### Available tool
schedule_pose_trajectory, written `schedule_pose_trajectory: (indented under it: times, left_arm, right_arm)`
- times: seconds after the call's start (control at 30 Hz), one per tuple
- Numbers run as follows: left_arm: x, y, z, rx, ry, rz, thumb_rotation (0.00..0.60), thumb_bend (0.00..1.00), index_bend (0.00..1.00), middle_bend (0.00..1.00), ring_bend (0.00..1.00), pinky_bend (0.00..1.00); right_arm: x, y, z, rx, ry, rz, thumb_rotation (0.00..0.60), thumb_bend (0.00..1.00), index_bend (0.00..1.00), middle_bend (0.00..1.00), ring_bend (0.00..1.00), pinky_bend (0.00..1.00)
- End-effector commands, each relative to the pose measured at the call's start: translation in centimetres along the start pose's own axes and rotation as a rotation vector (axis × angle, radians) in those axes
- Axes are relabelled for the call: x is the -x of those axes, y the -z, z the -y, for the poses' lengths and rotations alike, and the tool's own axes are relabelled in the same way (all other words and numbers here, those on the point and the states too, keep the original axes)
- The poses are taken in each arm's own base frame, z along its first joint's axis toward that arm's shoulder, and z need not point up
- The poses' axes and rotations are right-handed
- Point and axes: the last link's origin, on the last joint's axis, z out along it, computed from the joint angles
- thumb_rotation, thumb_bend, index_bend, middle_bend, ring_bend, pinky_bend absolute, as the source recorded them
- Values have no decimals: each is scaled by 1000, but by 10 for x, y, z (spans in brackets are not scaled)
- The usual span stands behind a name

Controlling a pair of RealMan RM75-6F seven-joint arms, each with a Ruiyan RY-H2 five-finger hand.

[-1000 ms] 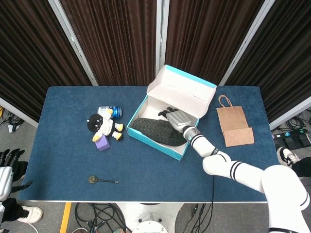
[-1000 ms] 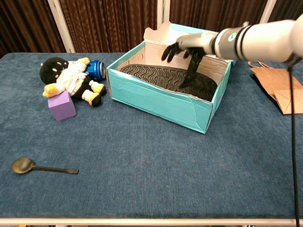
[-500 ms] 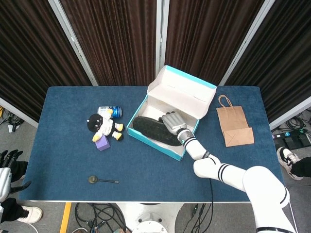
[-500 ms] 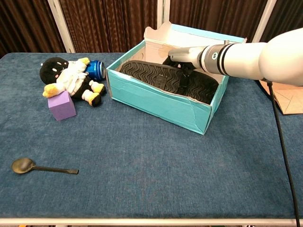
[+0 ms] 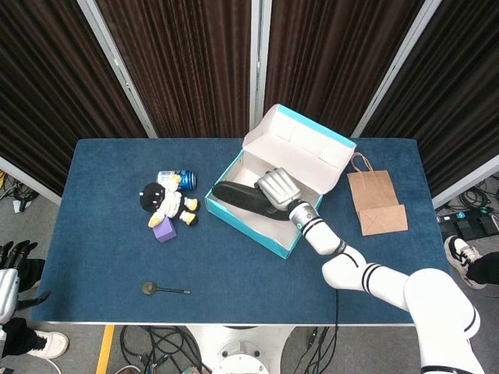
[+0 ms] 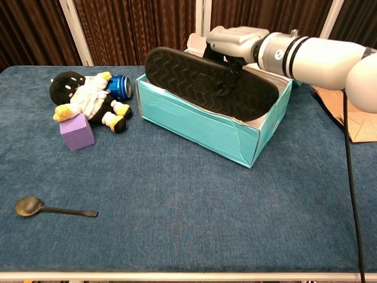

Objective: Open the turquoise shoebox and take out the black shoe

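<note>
1. The turquoise shoebox (image 6: 206, 127) sits on the bench (image 6: 188, 212) with its lid (image 5: 300, 144) flipped up at the back, so the opening part looks done.
2. The right hand (image 6: 231, 42) grips the black shoe (image 6: 209, 82) around its middle, fingers (image 6: 227, 88) curled down over the sole side. It's clearly holding it, not just touching.
3. The shoe is tilted sole-out, partly above the box rim. Its long axis runs along the box: one end pokes up past the box's left corner, the other is still down inside at the right end.
4. The hand sits on the shoe's far side near the lid, so I'd guess the way out is up and toward the front wall, watching that low end doesn't snag.
5. The left hand (image 5: 8, 273) is way off to the left of the box, off the bench edge, holding nothing as far as I can tell. The right is the only one in play.
</note>
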Motion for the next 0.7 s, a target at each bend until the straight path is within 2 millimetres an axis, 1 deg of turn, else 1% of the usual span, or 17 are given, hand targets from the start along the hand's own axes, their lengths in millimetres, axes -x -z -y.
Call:
schedule_pose_trajectory:
  times: [0.03, 0.17, 0.27, 0.3, 0.4, 0.47, 0.53, 0.63, 0.7]
  left_arm:
    - [0, 0, 0, -2, -1, 1, 600, 0, 134, 87, 13, 55]
    - [-1, 0, 1, -4, -3, -3, 600, 0, 135, 87, 13, 55]
    - [-2, 0, 2, -6, -7, -7, 600, 0, 134, 87, 13, 55]
    - [-2, 0, 2, -6, -6, -8, 600, 0, 134, 87, 13, 55]
    - [-4, 1, 2, -4, -8, -10, 600, 0, 135, 87, 13, 55]
    - [-4, 1, 1, -3, -6, -11, 600, 0, 135, 87, 13, 55]
    - [-5, 2, 1, -2, -6, -14, 600, 0, 135, 87, 13, 55]
    - [-4, 3, 1, -2, -5, -13, 600, 0, 135, 87, 13, 55]
    - [-4, 4, 0, -1, -4, -11, 600, 0, 135, 87, 13, 55]
  right_arm:
    - [-14, 5, -3, -18, -14, -51, 600, 432, 751, 587, 482, 430]
    - [-37, 15, 3, -70, -46, -142, 600, 430, 751, 587, 481, 430]
    - [-57, 27, 12, -127, -74, -215, 600, 430, 750, 587, 480, 427]
    - [-64, 32, 16, -153, -89, -239, 600, 428, 750, 587, 480, 426]
    - [-75, 46, 32, -225, -143, -273, 600, 424, 750, 587, 479, 423]
    - [-76, 53, 44, -271, -179, -264, 600, 421, 750, 587, 479, 423]
    - [-71, 60, 58, -318, -220, -223, 600, 421, 750, 587, 478, 420]
    - [-56, 67, 80, -363, -298, -116, 600, 418, 746, 586, 478, 399]
    - [-42, 68, 92, -366, -363, -41, 600, 416, 744, 583, 475, 383]
